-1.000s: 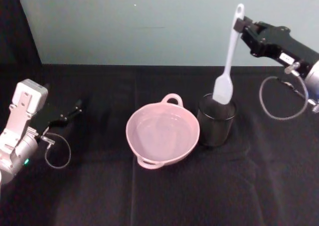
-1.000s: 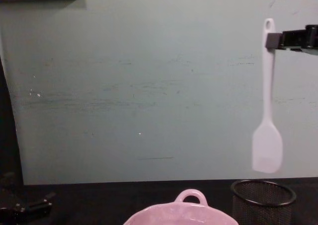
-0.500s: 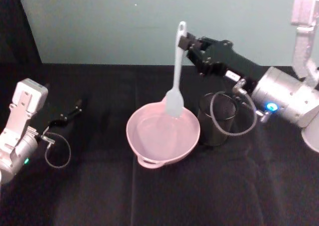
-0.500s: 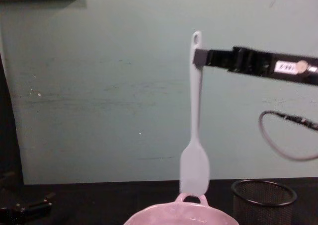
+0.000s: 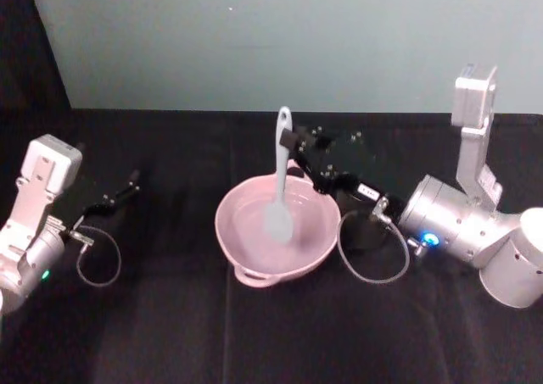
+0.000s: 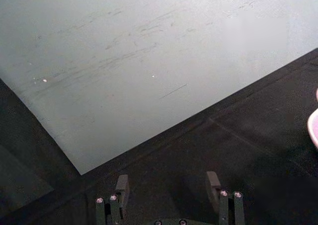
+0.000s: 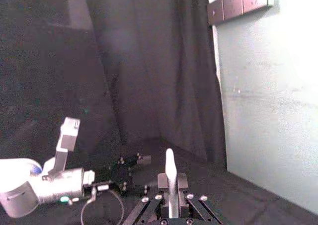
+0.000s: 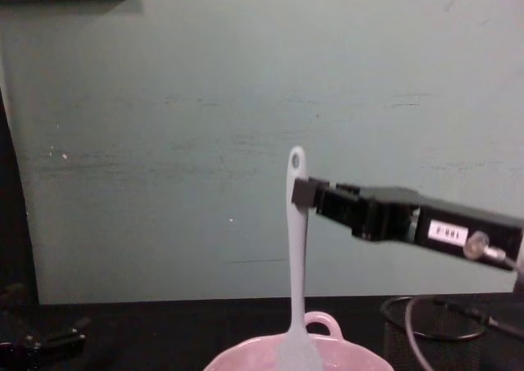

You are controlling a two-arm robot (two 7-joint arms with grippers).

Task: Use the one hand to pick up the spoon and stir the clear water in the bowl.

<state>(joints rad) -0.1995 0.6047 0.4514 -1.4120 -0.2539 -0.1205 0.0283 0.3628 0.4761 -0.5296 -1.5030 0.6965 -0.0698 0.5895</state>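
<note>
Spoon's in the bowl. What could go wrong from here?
1. The right gripper pinches the white spatula-like spoon near its handle's top, so stirring could twist it loose.
2. The black wire-mesh cup stands close beside the pale pink ceramic bowl; a wide sweep may knock it.
The left gripper sits parked, far left.

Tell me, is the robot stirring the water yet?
Picking up looks done: the right tool holds the spoon upright near its handle top. In hand: the blade hangs inside the pink bowl, seemingly dipped in the water. Left: the stirring itself. The left tool sits open at the far left.
</note>
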